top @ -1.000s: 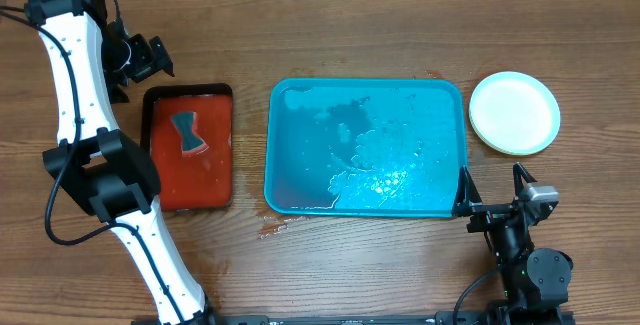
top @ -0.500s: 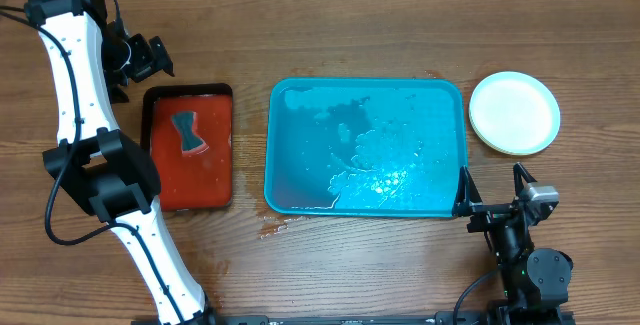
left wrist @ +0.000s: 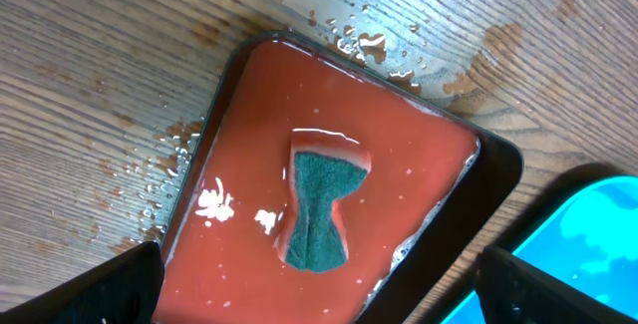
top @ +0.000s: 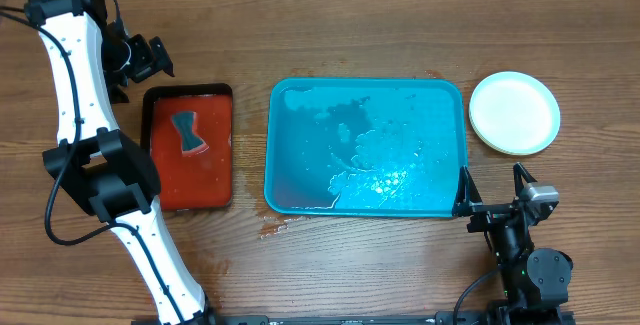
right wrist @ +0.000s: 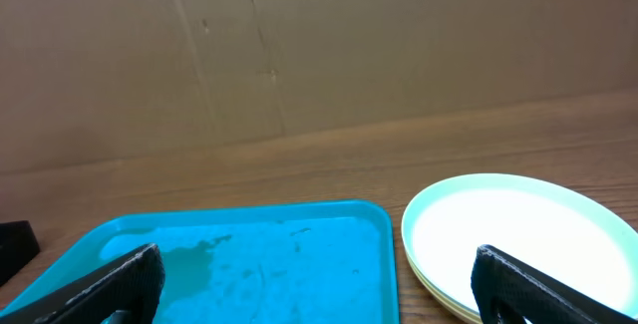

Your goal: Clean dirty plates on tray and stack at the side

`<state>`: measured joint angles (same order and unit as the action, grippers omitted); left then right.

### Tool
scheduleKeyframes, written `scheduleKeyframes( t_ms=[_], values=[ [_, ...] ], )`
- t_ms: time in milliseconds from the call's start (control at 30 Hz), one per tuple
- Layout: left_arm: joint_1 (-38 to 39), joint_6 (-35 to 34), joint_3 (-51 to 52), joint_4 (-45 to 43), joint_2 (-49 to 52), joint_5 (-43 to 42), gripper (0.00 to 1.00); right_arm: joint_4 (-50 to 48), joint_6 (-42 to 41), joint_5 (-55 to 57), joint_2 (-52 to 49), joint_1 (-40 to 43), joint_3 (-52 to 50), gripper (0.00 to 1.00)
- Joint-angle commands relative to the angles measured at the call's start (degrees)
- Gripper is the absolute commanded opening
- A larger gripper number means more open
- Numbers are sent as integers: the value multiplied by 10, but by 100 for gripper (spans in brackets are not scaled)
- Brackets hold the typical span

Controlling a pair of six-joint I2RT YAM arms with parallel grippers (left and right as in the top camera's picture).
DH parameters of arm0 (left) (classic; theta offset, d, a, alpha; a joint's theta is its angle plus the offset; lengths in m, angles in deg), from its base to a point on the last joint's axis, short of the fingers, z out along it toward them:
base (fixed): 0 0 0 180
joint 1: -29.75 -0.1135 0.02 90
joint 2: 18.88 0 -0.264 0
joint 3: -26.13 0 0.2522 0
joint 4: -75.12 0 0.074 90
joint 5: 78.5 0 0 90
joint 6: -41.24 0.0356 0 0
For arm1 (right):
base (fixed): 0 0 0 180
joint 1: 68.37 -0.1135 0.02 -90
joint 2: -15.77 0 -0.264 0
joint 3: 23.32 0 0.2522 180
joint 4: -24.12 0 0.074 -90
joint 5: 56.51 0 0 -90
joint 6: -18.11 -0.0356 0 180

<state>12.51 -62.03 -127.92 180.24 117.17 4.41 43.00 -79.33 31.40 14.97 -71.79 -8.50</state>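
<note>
Change: nothing has shifted since a second ago; both arms sit as before.
Left gripper (top: 148,58): spread wide, empty, by the red tray's (top: 190,180) far left corner.
Right gripper (top: 490,190): spread, empty, at the blue tray's (top: 300,165) near right corner.
Hard to see: my right wrist view cuts off the plates (right wrist: 518,234); I can't count them.
Plates: stacked on the table (top: 350,265), right of the wet tray, apart from it.
Sponge (left wrist: 317,209): lying in the red tray.

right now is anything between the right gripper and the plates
Nothing visible does. The right gripper is open and faces the plates, which are stacked beside the tray. Only bare table lies between them. The tray's corner sits just to the gripper's left, out of the path.
</note>
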Motion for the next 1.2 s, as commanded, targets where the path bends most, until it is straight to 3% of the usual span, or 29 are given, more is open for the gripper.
scheduleKeyframes(
  t_ms=[0, 100, 233, 500, 1167],
  values=[
    [6, 4, -8, -3, -27, -36, 99, -4, 2, 6, 6, -2, -6, 100],
    [18, 4, -8, -23, -50, -86, 100, -4, 2, 6, 6, -2, -6, 100],
    [49, 5, -5, -49, -97, -88, 100, -4, 2, 6, 6, -2, -6, 100],
    [110, 5, 64, -78, -230, 21, 100, -4, 2, 6, 6, -2, -6, 100],
    [158, 9, 816, -463, -762, 9, 100, -4, 2, 6, 6, -2, -6, 100]
  ],
)
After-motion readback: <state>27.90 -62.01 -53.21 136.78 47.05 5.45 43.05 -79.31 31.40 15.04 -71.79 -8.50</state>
